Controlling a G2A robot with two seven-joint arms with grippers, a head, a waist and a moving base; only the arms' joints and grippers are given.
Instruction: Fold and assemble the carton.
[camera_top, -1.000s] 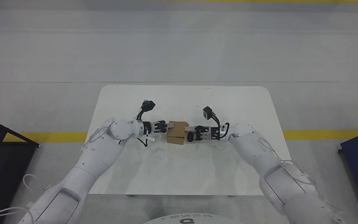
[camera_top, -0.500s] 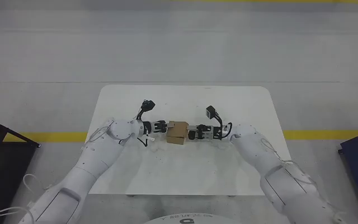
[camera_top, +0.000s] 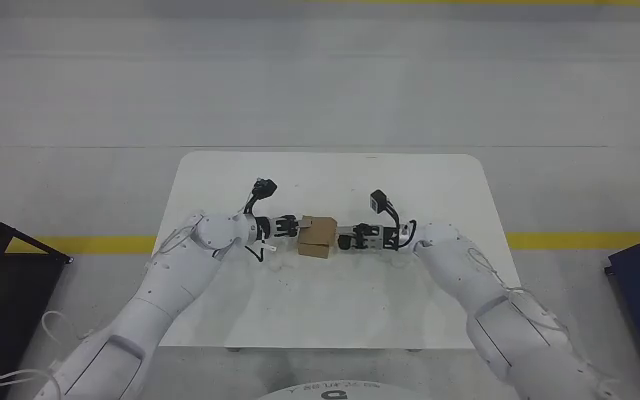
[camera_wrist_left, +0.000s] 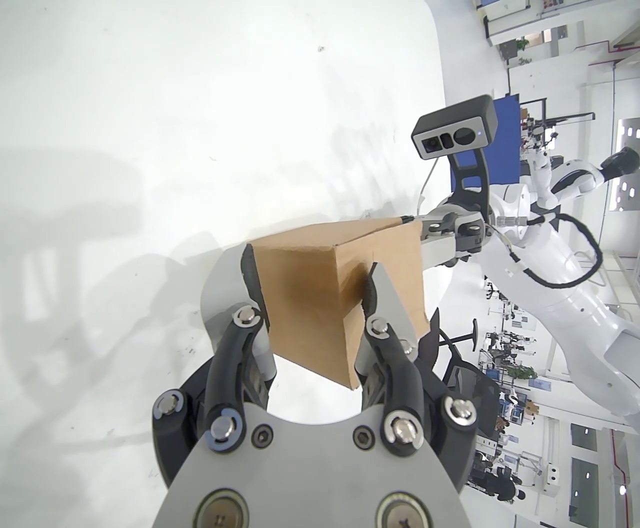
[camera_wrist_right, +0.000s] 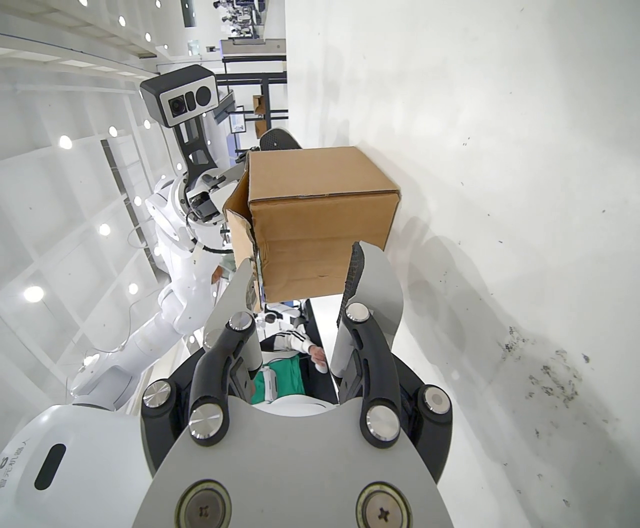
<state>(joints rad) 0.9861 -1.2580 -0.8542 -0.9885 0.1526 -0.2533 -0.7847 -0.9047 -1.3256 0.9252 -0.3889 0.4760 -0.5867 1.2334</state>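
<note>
Cardboard carton (camera_top: 318, 236) sits over the middle of the white bench (camera_top: 420, 190), between two arms that meet it from opposite sides. It is already squared up into a box. In the right wrist view two brown faces meet at a crisp edge, and a flap (camera_wrist_right: 239, 235) on the side turned away from the bench stands a little ajar. The inside is hidden, so I cannot tell whether anything is in it. The face turned toward the bench is against the surface or just above it, and I cannot tell which.

The left end effector (camera_wrist_left: 310, 272) is clenched on the carton. One pad (camera_wrist_left: 252, 280) lies on one face, the other presses the neighbouring panel, and a corner edge of the box runs between them. The right end effector (camera_wrist_right: 302, 260) is at the carton's opposite end, and I cannot tell whether it is grasping or released.

The carton is well apart from all four bench edges. Bare white surface runs on its far side and on its near side, while the arms take up the strip to its left and right. Dark scuff marks (camera_wrist_right: 545, 370) speckle the bench beside the right end effector. A yellow floor line (camera_top: 570, 240) runs beyond the bench's ends.
</note>
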